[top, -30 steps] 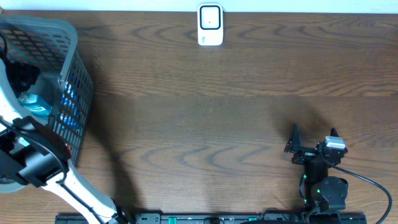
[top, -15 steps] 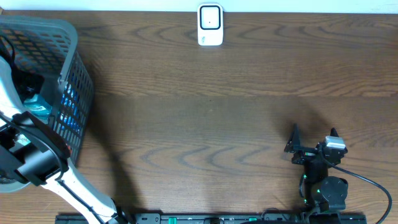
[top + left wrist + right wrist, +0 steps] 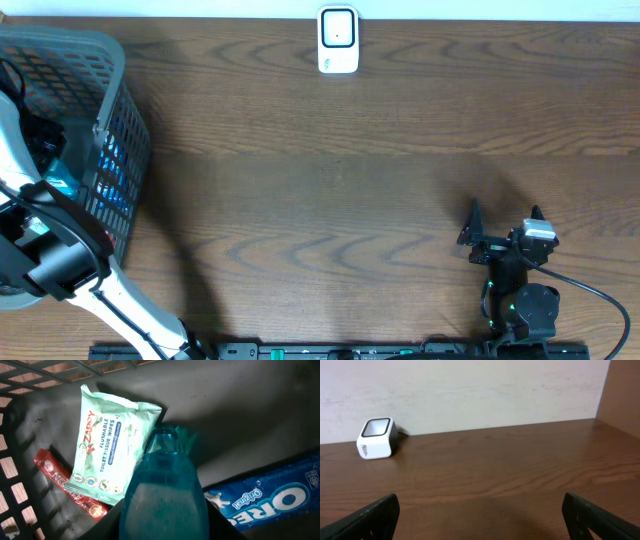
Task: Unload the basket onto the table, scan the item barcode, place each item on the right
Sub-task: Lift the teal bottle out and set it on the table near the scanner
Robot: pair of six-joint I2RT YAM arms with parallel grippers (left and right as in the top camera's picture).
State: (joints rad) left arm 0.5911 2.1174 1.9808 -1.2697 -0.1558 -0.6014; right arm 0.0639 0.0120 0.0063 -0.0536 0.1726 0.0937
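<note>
My left gripper (image 3: 165, 527) is down inside the grey basket (image 3: 112, 60). Its dark fingers (image 3: 114, 521) press both sides of a translucent blue bottle (image 3: 165, 490), which fills the lower middle of the left wrist view. From overhead only a teal patch of that bottle (image 3: 58, 172) shows under the left arm (image 3: 50, 255). The white barcode scanner (image 3: 338, 40) stands at the table's far edge, and in the right wrist view the scanner (image 3: 376, 438) is at the left. My right gripper (image 3: 503, 215) rests open near the front right with nothing between its fingertips (image 3: 375, 515).
On the basket floor (image 3: 250, 405) lie a mint pack of Zappy flushable wipes (image 3: 107, 445), a red wrapper (image 3: 60, 480) partly under it, and a blue Oreo pack (image 3: 270, 495) to the right. Bare brown wood (image 3: 330, 200) stretches between basket, scanner and right arm.
The left arm has shifted slightly over the basket. The right arm has not moved.
</note>
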